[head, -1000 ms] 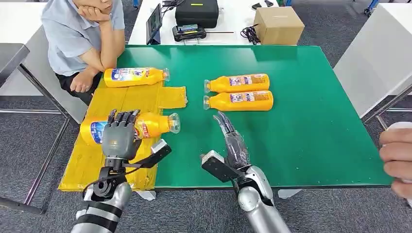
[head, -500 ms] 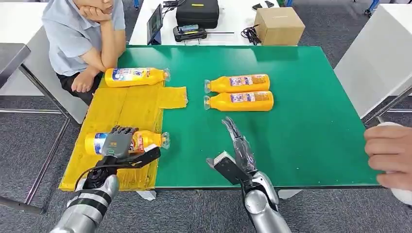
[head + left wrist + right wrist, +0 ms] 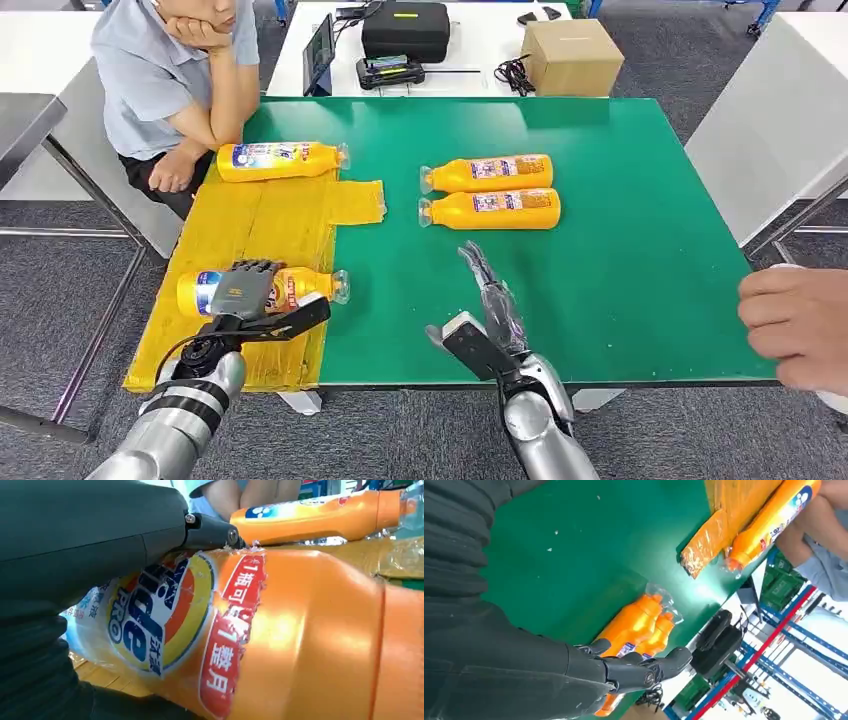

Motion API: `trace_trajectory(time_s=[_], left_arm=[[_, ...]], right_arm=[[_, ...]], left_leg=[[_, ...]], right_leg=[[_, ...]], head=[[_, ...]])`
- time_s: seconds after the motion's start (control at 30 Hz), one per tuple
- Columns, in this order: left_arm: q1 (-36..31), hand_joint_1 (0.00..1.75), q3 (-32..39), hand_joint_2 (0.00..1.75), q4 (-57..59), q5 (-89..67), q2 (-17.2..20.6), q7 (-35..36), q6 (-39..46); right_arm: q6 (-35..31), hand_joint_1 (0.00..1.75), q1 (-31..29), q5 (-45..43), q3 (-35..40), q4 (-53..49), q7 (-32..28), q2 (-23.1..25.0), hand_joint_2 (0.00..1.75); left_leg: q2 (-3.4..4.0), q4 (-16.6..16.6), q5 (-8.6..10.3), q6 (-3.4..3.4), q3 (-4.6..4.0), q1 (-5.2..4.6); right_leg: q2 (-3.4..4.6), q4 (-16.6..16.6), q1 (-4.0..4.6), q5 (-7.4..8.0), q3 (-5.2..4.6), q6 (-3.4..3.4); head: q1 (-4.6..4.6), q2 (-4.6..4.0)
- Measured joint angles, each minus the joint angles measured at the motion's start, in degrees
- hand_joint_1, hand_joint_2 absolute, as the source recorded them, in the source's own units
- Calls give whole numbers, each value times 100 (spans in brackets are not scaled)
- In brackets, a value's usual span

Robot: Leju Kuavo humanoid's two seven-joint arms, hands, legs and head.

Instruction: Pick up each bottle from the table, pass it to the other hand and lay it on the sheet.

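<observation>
Head view evenly lit from overhead, bright, soft short shadows thrown under bottle pair (image 3: 490, 192) ahead of right hand (image 3: 492, 300). Green table (image 3: 640, 250) rendered flat, no hot spots. Person's hand (image 3: 800, 325) at far right edge blown up and a bit soft. Left wrist view way too close: held bottle (image 3: 280, 645) soft, broad glare streaks seen on its orange plastic, left hand (image 3: 75, 540) dark, underexposed. Right wrist view: sharp glare patch on table beyond fingertips (image 3: 674, 659), background overexposed.

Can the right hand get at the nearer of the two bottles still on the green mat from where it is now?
Probably yes. The right hand is empty, fingers extended, just short of the nearer bottle, with only bare green mat between them.
</observation>
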Motion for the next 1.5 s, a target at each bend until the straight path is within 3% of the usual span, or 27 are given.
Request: trace_trajectory(time_s=[0.13,0.47,0.7,1.07,1.2,1.37,1.5], left_arm=[[-72,0,0,175,94,-39,-13,136,-70],[-670,0,70,175,676,374,-103,334,-1246],[-654,0,57,175,831,295,-267,179,-614],[-449,0,-223,175,636,350,-456,-206,-203],[123,0,-478,175,-223,708,-644,-793,462],[551,0,-802,175,-1137,817,-780,-890,579],[966,0,-1036,175,-2014,1172,-874,-1496,1421]], right_arm=[[50,0,-7,-9,-2,37,0,35,175],[166,0,-223,-162,-20,247,-18,79,175],[271,0,-367,-240,-46,439,-68,109,175],[297,0,-401,-240,-76,557,-90,125,175],[286,0,-366,-199,-92,562,-114,125,175],[260,0,-324,-168,-96,566,-120,125,175],[-50,0,-269,-166,-136,546,-249,162,175]], left_leg=[[-2,0,2,-1,3,0],[-17,-1,7,-4,37,-1],[-60,-1,9,-2,41,-2],[-56,1,11,2,28,-4],[-47,4,12,3,-13,-4],[-40,4,11,3,-43,-4],[-39,4,10,2,-56,-3]], right_leg=[[-1,0,0,0,3,0],[-11,0,-1,3,43,-3],[-43,-1,-2,-3,55,-1],[-44,-1,-4,-1,43,1],[-40,0,-3,1,-1,3],[-36,0,-3,1,-33,4],[-34,0,-2,0,-45,4]], head=[[0,0],[0,0],[0,0],[-2,0],[0,0],[0,0],[2,0]])
